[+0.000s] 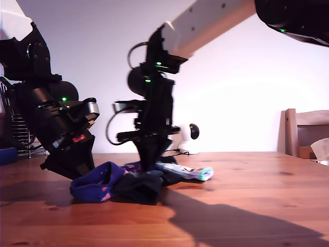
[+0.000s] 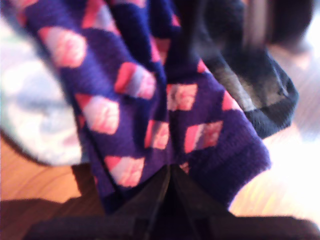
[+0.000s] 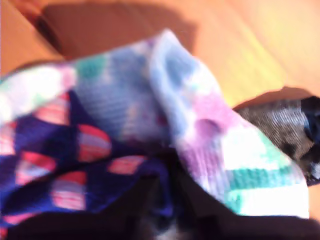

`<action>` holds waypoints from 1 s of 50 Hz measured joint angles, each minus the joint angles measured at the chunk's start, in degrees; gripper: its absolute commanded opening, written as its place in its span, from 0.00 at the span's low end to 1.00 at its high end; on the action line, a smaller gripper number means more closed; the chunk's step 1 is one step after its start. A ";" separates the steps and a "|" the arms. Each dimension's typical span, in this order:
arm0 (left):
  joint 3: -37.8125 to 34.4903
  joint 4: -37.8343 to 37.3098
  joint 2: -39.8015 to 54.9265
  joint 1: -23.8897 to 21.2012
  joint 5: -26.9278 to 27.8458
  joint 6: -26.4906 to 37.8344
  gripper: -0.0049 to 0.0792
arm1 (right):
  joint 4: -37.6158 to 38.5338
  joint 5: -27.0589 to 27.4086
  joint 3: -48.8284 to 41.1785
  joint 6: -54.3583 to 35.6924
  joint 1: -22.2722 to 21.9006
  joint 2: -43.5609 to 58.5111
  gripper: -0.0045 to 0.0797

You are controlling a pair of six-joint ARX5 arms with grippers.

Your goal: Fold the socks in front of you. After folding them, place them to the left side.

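Both my hands are down in the sock heap on the table [image 1: 247,206] — my first hand [image 2: 167,172] clenched on the navy-purple sock [image 2: 150,100], my second hand [image 3: 167,200] pinching the tie-dye sock [image 3: 200,125] — the black sock [image 1: 141,186] lies alongside.

Home: wooden table [image 1: 247,200], chair [image 1: 306,135].

Both arms are black, built of blocky housings and rounded joints. Small green indicator lights glow on the arm [image 1: 59,128] at the exterior view's left and on the centre arm [image 1: 151,108]. The former carries a silver metal block and a small red marking. The latter has looped black cables and a pale beige upper link.
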 measured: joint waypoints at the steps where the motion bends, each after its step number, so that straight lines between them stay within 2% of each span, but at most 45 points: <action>1: 0.00 0.07 0.02 -0.02 0.00 -0.26 0.03 | -0.20 -0.35 -0.02 0.09 -0.24 -0.02 0.30; 8: 0.00 0.24 0.02 -0.13 0.02 -0.55 0.03 | -0.50 -0.98 0.00 0.17 -1.40 -0.66 0.37; 17: 0.00 0.22 0.07 -0.24 0.02 -1.05 0.03 | -1.01 -3.82 -0.02 1.25 -1.99 -2.86 0.38; 27: 0.00 0.11 0.07 -0.37 0.02 -1.90 0.03 | -6.05 -7.23 -0.02 3.26 -2.97 -5.62 0.44; 39: 0.00 0.35 0.07 -0.61 -0.09 -3.30 0.03 | -7.06 -7.08 0.00 5.55 -3.74 -5.81 0.44; 50: 0.00 -0.35 0.07 -0.72 -0.94 -3.32 0.03 | -8.48 -3.02 0.00 5.97 -3.69 -5.81 0.47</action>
